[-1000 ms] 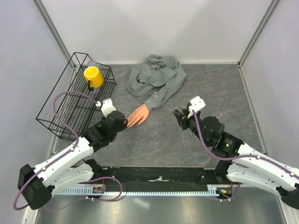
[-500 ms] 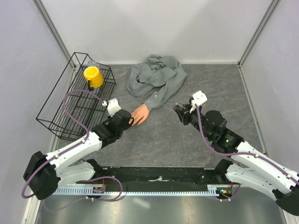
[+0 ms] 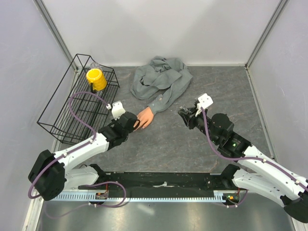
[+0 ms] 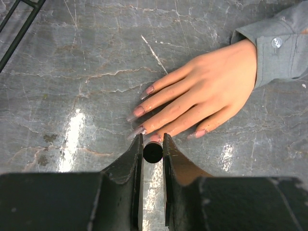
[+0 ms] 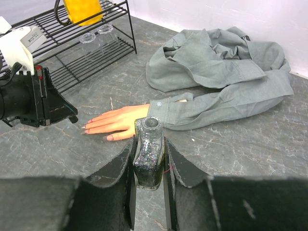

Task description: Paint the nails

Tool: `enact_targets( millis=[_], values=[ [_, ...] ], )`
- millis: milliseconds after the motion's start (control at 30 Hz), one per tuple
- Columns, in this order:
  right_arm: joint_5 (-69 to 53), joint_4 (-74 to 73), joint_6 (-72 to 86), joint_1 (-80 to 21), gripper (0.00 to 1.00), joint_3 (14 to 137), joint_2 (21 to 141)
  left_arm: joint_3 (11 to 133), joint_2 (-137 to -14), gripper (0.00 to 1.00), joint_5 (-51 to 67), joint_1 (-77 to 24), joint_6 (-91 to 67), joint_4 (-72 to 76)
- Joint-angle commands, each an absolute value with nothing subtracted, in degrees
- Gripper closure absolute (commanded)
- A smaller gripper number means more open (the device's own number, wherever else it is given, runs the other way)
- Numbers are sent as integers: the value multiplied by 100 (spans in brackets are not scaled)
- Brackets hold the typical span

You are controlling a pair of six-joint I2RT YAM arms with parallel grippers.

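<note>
Your left gripper (image 4: 153, 139) pinches a dark round applicator (image 4: 153, 152) at the nails (image 4: 138, 111) of the peach mannequin hand (image 4: 207, 96); your right gripper (image 5: 148, 144) clamps the open glass bottle (image 5: 147, 161) upright nearby, against spills.

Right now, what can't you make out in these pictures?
Left wrist view: the dark round thing in the left gripper is seen end-on; any brush tip is hidden.
Top view: the nails are too small to judge.
Right wrist view: the top edge cuts off the yellow mug.
</note>
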State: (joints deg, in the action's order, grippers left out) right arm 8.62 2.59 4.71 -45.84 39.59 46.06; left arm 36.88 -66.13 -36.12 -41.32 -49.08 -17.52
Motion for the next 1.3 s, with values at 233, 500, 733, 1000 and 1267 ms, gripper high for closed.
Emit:
enact_targets(
  millis=[233, 500, 733, 1000, 1267],
  values=[
    [651, 519, 536, -4509, 100, 4052, 4667, 3665, -6803, 98, -3736, -3938, -4984, -1239],
    [589, 545, 545, -4474, 100, 4043, 4693, 3656, -6891, 98, -3630, -3885, -4957, -1134],
    [519, 562, 562, -4439, 100, 4034, 4711, 3656, -7005, 98, -3560, -3867, -4957, -1099],
    [466, 580, 571, -4412, 100, 4017, 4728, 3639, -7093, 98, -3568, -3850, -4948, -1072],
    [387, 598, 580, -4368, 100, 4017, 4755, 3568, -7093, 98, -3525, -3823, -4957, -1011]
  ],
)
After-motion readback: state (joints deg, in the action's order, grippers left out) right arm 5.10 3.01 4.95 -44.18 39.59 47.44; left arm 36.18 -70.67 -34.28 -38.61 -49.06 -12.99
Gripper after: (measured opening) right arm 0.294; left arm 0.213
